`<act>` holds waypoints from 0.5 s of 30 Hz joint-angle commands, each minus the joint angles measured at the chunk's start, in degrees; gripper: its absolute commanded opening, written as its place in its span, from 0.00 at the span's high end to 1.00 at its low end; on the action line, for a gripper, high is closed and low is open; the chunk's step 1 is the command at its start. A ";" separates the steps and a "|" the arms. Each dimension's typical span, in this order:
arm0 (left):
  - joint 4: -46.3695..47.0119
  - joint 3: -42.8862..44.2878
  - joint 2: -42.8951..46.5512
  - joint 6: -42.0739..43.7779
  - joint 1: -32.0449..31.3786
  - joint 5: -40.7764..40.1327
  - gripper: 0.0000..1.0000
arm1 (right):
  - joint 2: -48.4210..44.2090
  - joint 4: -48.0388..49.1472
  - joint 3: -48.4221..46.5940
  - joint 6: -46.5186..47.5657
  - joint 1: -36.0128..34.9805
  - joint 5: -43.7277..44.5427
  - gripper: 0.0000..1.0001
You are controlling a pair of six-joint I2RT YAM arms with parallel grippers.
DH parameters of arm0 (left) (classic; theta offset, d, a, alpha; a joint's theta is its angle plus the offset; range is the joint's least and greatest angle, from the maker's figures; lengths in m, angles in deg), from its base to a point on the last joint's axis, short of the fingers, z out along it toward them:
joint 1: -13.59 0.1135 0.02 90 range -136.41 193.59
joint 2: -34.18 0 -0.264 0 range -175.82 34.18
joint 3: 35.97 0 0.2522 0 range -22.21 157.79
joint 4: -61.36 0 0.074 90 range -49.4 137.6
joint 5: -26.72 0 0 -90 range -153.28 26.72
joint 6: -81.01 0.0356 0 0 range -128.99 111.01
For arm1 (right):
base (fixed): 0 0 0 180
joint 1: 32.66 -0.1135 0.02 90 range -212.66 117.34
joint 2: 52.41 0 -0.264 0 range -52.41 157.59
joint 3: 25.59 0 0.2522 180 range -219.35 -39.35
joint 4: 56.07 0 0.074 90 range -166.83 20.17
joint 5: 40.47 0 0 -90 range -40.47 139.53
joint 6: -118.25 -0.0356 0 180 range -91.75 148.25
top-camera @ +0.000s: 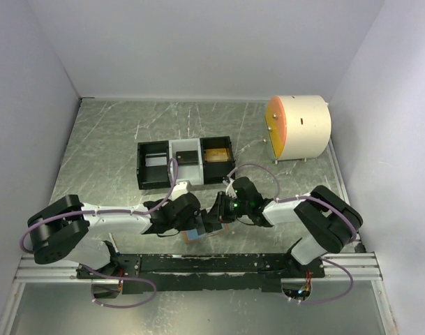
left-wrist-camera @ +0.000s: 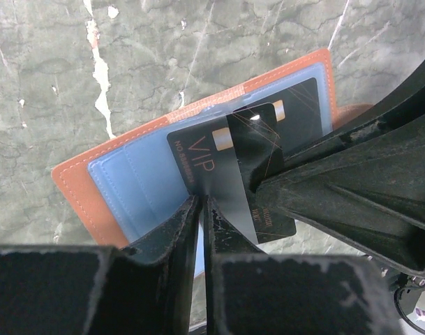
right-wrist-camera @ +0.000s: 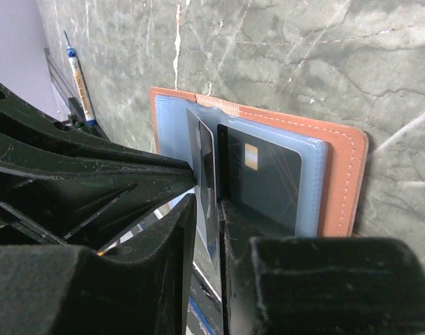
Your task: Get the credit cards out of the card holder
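The grey marbled table [top-camera: 100,139] carries a white drum with an orange face [top-camera: 303,125] at far right and a black-and-grey tray [top-camera: 139,166] at far centre. Both arms meet at near centre, over the card holder [left-wrist-camera: 79,188], which lies open and flat with its blue pockets facing up.

2 dark credit cards show. A VIP card [left-wrist-camera: 198,157] is tilted up out of the pockets, and another lies deeper to its right.

The left gripper [left-wrist-camera: 201,204] looks clenched on the tilted card, with only a sliver between its jaws. The right gripper [right-wrist-camera: 206,209] has the tilted card standing edge-on between its jaws, but I cannot tell whether they pinch it or merely flank it.

The cards should be light, stiff and slick, so they are best pinched across a free short edge. The holder is soft and light and would likely lift with a card unless it is pinned.
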 commanded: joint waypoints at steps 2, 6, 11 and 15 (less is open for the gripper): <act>-4.07 -0.76 -0.69 -0.48 -0.28 -0.77 0.82 | 1.73 4.27 -1.39 0.39 0.26 -4.09 0.81; -3.55 -1.28 -0.08 -0.87 -0.28 -0.69 0.81 | 3.21 2.92 -2.32 2.24 0.26 -5.53 0.85; -3.61 -1.52 0.34 -1.21 -0.29 -0.60 0.82 | 1.61 2.03 -1.25 2.71 0.39 -3.70 0.96; -3.74 -1.81 0.73 -1.39 -0.28 -0.60 0.82 | -2.33 -3.71 -1.38 4.91 0.85 0.67 1.00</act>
